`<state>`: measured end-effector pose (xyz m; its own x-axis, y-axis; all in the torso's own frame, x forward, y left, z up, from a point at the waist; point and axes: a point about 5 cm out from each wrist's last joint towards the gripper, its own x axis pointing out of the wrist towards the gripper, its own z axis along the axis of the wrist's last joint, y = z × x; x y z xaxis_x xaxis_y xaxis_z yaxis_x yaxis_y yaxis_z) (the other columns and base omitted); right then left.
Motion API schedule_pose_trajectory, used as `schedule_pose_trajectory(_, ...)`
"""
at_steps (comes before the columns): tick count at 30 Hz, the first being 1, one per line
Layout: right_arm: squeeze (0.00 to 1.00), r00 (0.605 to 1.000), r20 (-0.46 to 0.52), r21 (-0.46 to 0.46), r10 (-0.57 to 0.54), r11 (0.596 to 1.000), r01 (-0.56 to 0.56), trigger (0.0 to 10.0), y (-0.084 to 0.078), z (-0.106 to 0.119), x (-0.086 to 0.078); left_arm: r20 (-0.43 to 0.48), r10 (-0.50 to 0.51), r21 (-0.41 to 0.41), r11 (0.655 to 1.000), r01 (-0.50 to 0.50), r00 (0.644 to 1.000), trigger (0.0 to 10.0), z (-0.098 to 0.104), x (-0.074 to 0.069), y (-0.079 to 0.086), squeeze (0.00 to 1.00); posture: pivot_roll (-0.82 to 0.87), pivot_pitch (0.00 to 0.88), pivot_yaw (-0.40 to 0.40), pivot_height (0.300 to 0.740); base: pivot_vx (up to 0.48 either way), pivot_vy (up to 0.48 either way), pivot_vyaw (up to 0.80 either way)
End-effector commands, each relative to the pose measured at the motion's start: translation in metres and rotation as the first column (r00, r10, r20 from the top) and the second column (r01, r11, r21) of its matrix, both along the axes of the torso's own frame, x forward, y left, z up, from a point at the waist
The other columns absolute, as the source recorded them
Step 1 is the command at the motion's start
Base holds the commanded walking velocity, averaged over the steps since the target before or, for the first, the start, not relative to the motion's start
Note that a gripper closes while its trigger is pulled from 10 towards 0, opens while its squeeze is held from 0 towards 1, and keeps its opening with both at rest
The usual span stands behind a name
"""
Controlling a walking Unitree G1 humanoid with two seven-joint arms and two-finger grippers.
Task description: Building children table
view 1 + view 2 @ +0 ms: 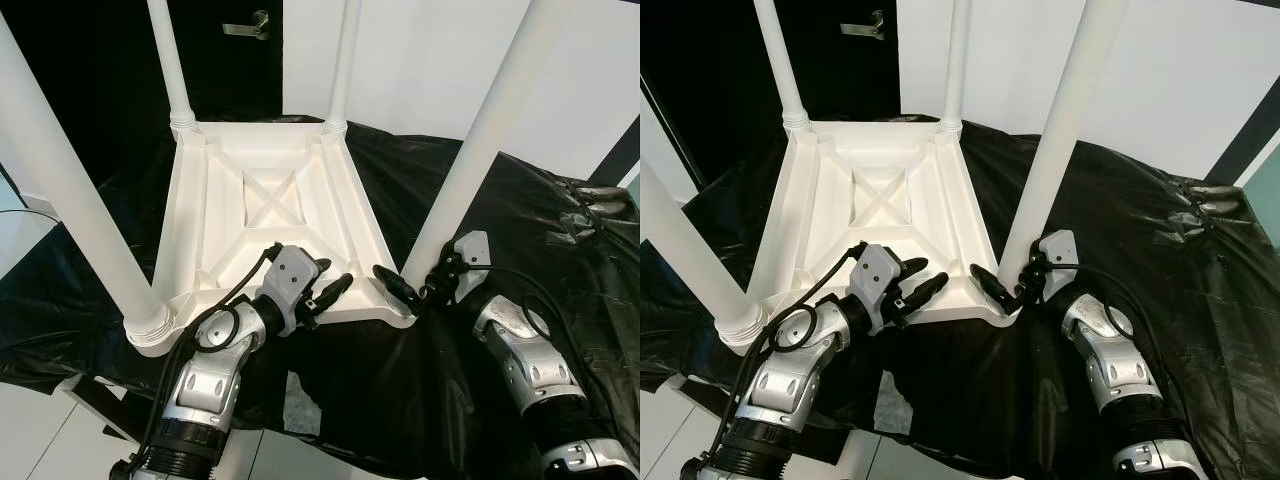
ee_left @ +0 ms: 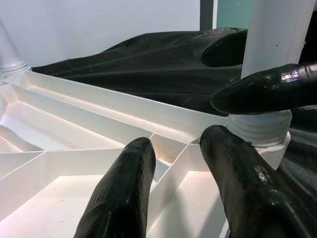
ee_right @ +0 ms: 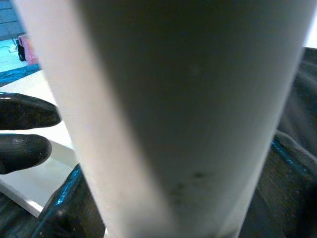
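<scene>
- We see a white children's table [image 1: 270, 205] lying upside down on a black plastic sheet [image 1: 520, 210], its ribbed underside facing up and four white legs standing up from its corners.
- Our left gripper [image 1: 328, 293] rests over the table's near edge, its two black fingers [image 2: 121, 193] slightly apart and holding nothing, their tips above the ribs.
- Our right gripper [image 1: 400, 285] sits at the table's near right corner, at the foot of the near right leg [image 1: 480, 145].
- One right finger [image 1: 990, 281] lies on the table side of that leg; the leg stands between the jaws, but we cannot tell whether they press it.
- Beyond the table's far edge stands a dark door with a metal handle [image 1: 250, 25].
</scene>
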<state>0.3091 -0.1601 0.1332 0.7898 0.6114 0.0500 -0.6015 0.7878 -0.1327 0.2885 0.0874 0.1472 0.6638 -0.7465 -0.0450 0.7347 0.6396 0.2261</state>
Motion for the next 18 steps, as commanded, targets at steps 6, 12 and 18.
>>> schedule_pose_trajectory(6,0.0,1.0,-0.002,-0.006,0.0,1.0,0.0,10.0,-0.0059,0.0012,0.0022,0.024,0.1,-0.021,0.995,-0.1,0.995,10.0,0.0015,0.002,0.0023,0.0,0.12,0.0,-0.134,0.74,0.0,0.0,0.0)
schedule_pose_trajectory(12,0.0,0.999,-0.033,0.014,-0.015,1.0,0.016,10.0,-0.0075,-0.0002,0.0036,0.022,0.145,-0.033,0.989,-0.144,0.989,10.0,0.0025,0.0043,0.006,0.0,0.11,0.0,-0.13,0.74,0.0,0.0,0.0)
schedule_pose_trajectory(18,0.0,1.0,-0.014,-0.016,-0.024,1.0,0.024,10.0,-0.0089,0.0008,0.0044,0.029,0.149,-0.028,0.988,-0.149,0.988,10.0,0.0018,0.0048,0.0088,0.0,0.1,0.0,-0.119,0.74,0.0,0.0,0.0)
